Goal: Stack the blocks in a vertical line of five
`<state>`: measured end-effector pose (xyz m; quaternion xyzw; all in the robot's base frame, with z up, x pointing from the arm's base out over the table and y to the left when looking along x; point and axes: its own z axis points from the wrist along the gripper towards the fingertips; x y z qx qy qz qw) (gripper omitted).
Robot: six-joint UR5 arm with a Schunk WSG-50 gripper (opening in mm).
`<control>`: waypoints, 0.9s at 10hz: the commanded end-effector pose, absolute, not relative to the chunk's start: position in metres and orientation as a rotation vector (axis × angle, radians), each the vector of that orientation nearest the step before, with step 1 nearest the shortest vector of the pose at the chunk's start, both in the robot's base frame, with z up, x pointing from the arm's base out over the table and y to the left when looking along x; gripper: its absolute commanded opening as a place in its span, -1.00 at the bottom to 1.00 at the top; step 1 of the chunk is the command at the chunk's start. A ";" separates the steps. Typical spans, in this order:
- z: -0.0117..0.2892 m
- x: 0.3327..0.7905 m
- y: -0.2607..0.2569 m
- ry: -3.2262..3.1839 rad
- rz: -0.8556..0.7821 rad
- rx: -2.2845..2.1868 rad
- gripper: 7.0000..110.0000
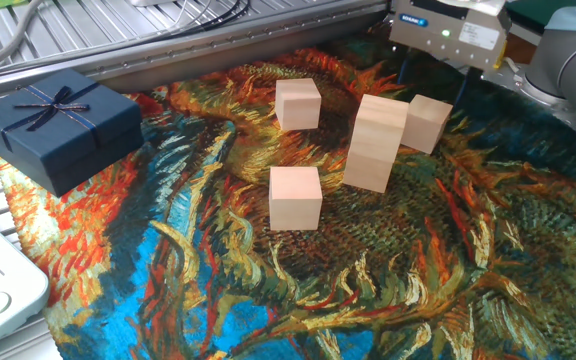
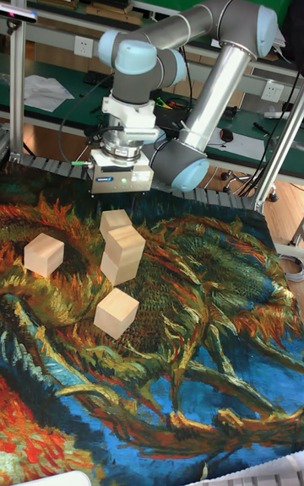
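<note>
The patterned cloth (image 1: pixel 448 280) covers the table, and on it the two-block stack (image 1: pixel 376 140) serves as landmark: one loose block (image 1: pixel 427 123) sits just beside it on the far side, a second (image 1: pixel 297 104) well apart toward the navy gift box (image 1: pixel 56 125), and a third (image 1: pixel 295 197) near its front. The gripper (image 1: pixel 431 72) hovers above and behind the stack over the adjacent block, fingers parted and holding nothing. Judged step: descend squarely on that block, keeping the near finger clear of the stack, which could topple if brushed.
</note>
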<state>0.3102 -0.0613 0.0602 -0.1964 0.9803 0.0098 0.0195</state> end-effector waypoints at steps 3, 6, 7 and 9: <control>0.049 0.318 -0.065 3.026 0.046 -0.595 0.57; 0.040 0.312 -0.051 3.026 0.033 -0.583 0.57; 0.039 0.310 -0.048 3.025 0.035 -0.576 0.57; 0.038 0.311 -0.052 3.027 0.009 -0.572 0.57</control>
